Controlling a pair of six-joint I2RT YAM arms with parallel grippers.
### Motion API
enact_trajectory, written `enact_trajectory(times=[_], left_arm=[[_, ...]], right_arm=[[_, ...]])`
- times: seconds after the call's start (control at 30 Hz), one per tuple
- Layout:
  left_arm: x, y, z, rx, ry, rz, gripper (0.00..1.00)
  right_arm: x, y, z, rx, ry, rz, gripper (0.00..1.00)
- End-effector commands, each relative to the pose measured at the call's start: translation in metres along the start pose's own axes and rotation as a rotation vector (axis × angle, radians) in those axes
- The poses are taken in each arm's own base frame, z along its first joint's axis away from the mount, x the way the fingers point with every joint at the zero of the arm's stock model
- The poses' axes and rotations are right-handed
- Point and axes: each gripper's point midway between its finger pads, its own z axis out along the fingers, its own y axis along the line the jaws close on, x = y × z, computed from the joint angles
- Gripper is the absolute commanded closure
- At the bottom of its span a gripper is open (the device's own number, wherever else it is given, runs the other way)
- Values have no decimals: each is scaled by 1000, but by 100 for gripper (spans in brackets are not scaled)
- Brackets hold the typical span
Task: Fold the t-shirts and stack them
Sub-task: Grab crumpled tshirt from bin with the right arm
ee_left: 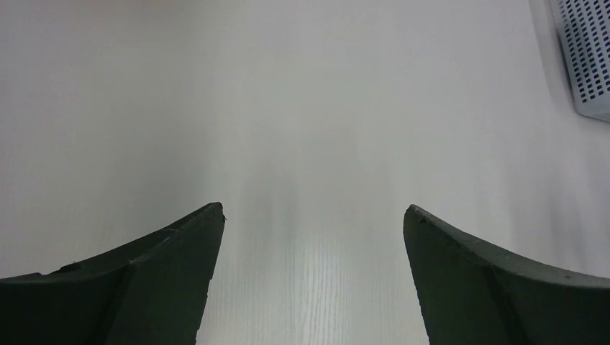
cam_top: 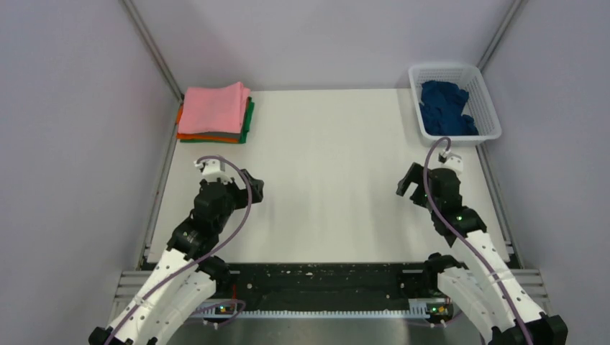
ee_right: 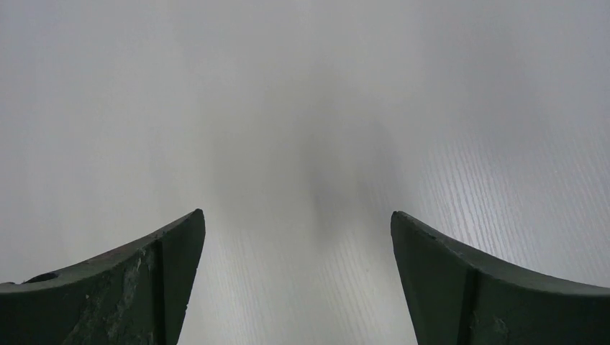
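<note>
The left gripper [ee_left: 313,212] and right gripper [ee_right: 296,214] were wide open and empty, the folded t-shirts [cam_top: 214,111] sat stacked far left, and a blue t-shirt [cam_top: 444,108] lay in the white basket [cam_top: 489,108].

white arms [cam_top: 169,284], purple cables [cam_top: 426,176], black grippers [cam_top: 252,189] [cam_top: 406,187]

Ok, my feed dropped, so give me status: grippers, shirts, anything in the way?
Left gripper open, empty. Right gripper open, empty. Blue t-shirt crumpled in basket; folded stack far left, pink on top. Nothing blocking either.
</note>
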Motion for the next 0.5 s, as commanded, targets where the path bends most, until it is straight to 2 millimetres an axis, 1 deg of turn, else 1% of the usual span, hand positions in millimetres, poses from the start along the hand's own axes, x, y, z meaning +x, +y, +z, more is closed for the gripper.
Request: enact_trajectory(times=[0.0,0.1,0.23,0.27,0.37,0.43,0.47], left_arm=[[-9,-9,3,40,-36,-4,1],[-8,-11,3,47,-27,-7,1],[-8,-10,4,45,-28,-6,1],[-8,-9,4,41,-31,-6,1],[-5,-7,6,32,-27,-4,1],[-4,-6,8,23,-26,0,1],[-4,-5,9,17,-25,1,1]], right_arm=[[-35,14,-1,-22,-91,29,1],[-64,26,-3,-38,-168,46,1],[-128,29,-1,55,-332,50,1],[-149,35,-2,64,-360,42,1],[-188,39,19,113,-362,29,1],[-210,38,43,115,-348,50,1],[-216,34,66,122,-321,58,1]])
